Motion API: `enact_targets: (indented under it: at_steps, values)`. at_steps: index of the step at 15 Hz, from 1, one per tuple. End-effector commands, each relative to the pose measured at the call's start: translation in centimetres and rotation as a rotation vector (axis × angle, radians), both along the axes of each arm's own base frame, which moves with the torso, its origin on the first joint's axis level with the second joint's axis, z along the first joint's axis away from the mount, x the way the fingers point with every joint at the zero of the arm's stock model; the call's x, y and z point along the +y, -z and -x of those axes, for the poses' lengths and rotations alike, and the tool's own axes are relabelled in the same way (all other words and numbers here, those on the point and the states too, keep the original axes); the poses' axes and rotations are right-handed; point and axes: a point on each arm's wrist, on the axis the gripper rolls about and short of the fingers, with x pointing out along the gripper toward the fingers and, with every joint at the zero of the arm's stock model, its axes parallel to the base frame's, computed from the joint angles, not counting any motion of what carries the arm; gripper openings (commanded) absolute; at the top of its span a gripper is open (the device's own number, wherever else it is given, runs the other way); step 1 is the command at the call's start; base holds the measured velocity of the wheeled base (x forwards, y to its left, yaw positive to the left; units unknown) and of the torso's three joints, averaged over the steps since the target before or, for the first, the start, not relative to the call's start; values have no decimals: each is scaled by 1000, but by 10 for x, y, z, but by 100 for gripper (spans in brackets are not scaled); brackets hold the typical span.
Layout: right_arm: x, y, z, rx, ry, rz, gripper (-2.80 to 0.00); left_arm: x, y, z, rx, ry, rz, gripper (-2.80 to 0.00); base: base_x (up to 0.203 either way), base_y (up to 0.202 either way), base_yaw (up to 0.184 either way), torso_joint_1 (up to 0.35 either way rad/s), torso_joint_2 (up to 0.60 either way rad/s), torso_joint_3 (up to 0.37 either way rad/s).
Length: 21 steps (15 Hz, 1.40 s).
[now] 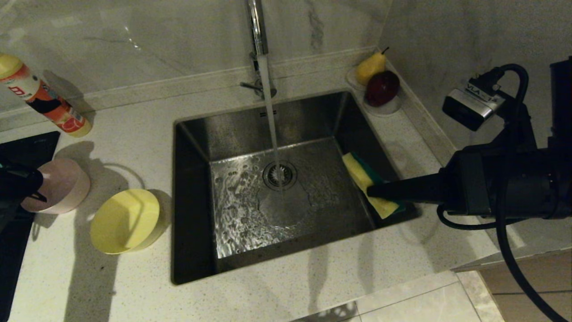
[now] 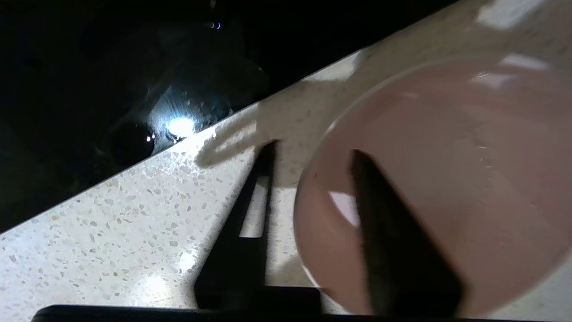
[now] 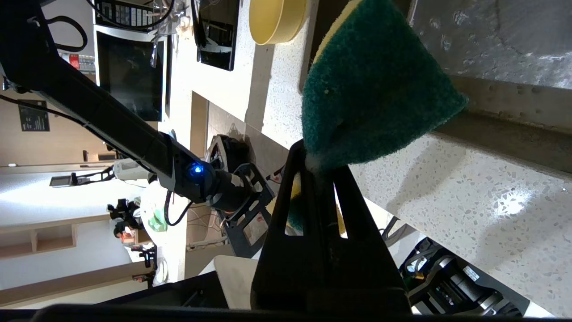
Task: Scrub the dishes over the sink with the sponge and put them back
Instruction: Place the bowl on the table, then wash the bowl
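Head view showed the right gripper [image 1: 373,191] reaching in from the right over the sink's [image 1: 196,188] right edge, its fingers pressed together on the sponge [image 1: 364,179]. The sponge hung tilted above the basin's right side, yellow foam facing up and toward the drain, green scouring face turned away toward the sink wall. The right wrist view confirmed the pinch: both fingers closed on one end of the sponge [image 3: 371,89], green face toward the camera.

Water ran from the chrome tap [image 1: 257,27] in a stream onto the round drain strainer [image 1: 279,175], and the basin floor was wet.

On the counter [image 1: 134,129] left of the sink, the yellow bowl [image 1: 125,221] sat upright with its opening facing up. Beyond it to the left stood the pink bowl [image 1: 58,185], with the left gripper [image 1: 27,185] at its left side. In the left wrist view the left gripper's [image 2: 313,174] fingers stood apart, one finger inside the pink bowl [image 2: 447,179] and the other outside its rim over the counter; whether either touched the wall could not be told.

A bottle [image 1: 42,96] stood near the back wall at far left. A white dish [image 1: 384,107] with a pear [image 1: 370,67] and a dark red fruit [image 1: 382,88] sat in the back right corner.
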Motion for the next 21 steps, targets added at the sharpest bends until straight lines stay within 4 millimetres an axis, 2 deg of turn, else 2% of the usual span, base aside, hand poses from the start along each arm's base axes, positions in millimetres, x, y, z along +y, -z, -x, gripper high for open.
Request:
enact_targets:
  at_steps: [1,3,6,7,8,10,13,16,20,21]
  values:
    - [1,1,-1,4,-3,0,-280,4,-15,5,-55,-3,-5,0,0,0,0,0,0,0]
    - [1,2,-1,6,-3,1,-280,7,-39,18,-133,-17,-30,0,0,0,0,0,0,0]
    - [2,3,-3,10,-3,4,-280,-6,-78,44,-236,-24,-107,0,0,0,0,0,0,0]
    - [2,2,-3,9,-3,3,-280,-12,-87,53,-254,-17,-130,-224,0,0,0,0,0,0]
    - [2,1,-3,6,-3,1,-280,-18,-93,62,-248,0,-149,-280,0,0,0,0,0,0]
    - [2,-1,-3,4,-2,-1,-280,-35,-100,75,-235,82,-203,-280,0,0,0,0,0,0]
    - [-1,1,-7,11,19,2,-280,-70,-94,74,-177,308,-243,-280,0,0,0,0,0,0]
    - [-3,-1,-7,6,28,-2,-280,-101,-67,66,-42,523,-205,-280,0,0,0,0,0,0]
    - [-7,0,-5,8,36,-1,-280,-123,-39,58,48,652,-151,-280,0,0,0,0,0,0]
    - [-8,2,-5,12,41,2,-280,-123,-33,53,67,656,-138,0,0,0,0,0,0,0]
